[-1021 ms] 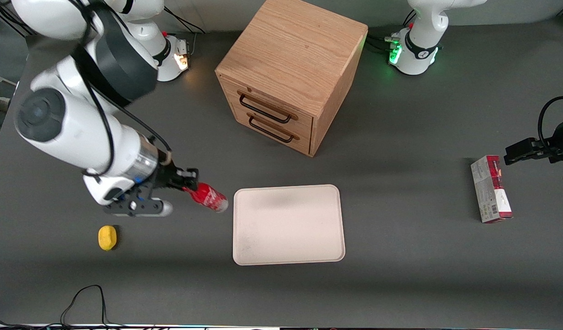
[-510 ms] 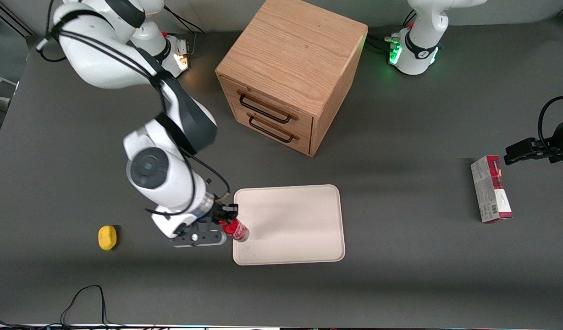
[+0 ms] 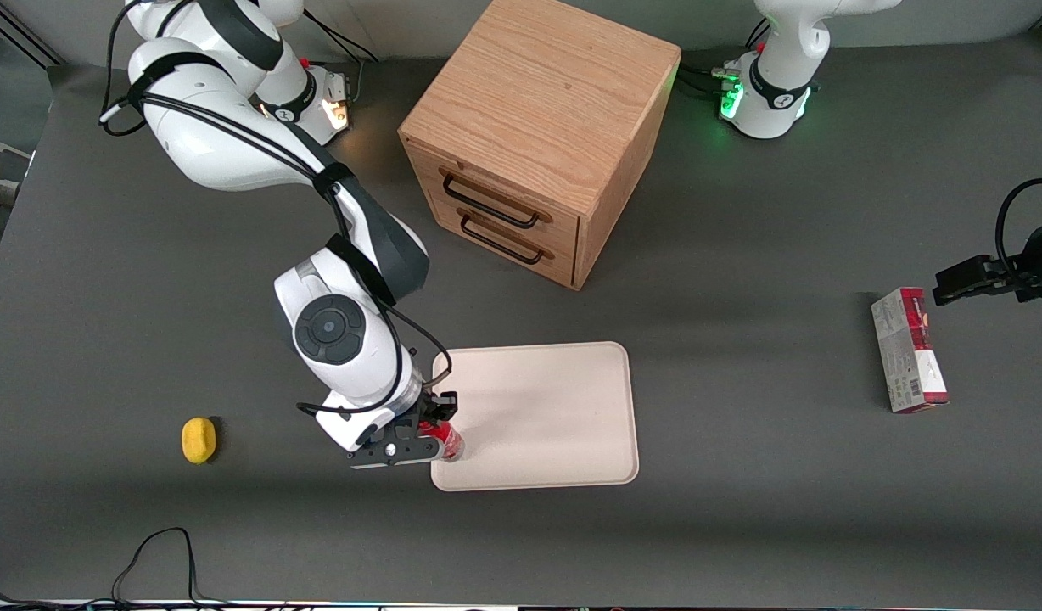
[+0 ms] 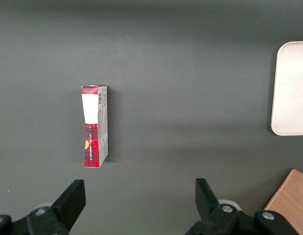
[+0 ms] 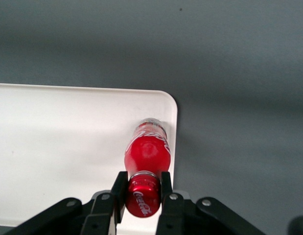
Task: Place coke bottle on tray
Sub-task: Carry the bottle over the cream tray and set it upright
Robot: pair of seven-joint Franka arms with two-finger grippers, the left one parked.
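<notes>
The hand [image 3: 437, 427] grips the coke bottle [image 3: 447, 443] by its red cap, fingers [image 5: 119, 194] pressed on either side, holding it over the tray [image 3: 546, 424] just inside the corner nearest the front camera at the working arm's end of the grey surface [image 3: 742, 509].

The coke bottle [image 3: 446, 441] [image 5: 147, 155] is tiny, with a red cap, red label and clear base. It is clamped at the cap by the gripper [image 3: 440, 417] [image 5: 143, 188] and sits over the tray's corner nearest the working arm's end (whether its base touches, I cannot tell). The tray [image 3: 555, 399] [image 5: 53, 132], cream-white with rounded corners and a shallow rim, lies flat mid-counter, closer to the counter's front edge.
</notes>
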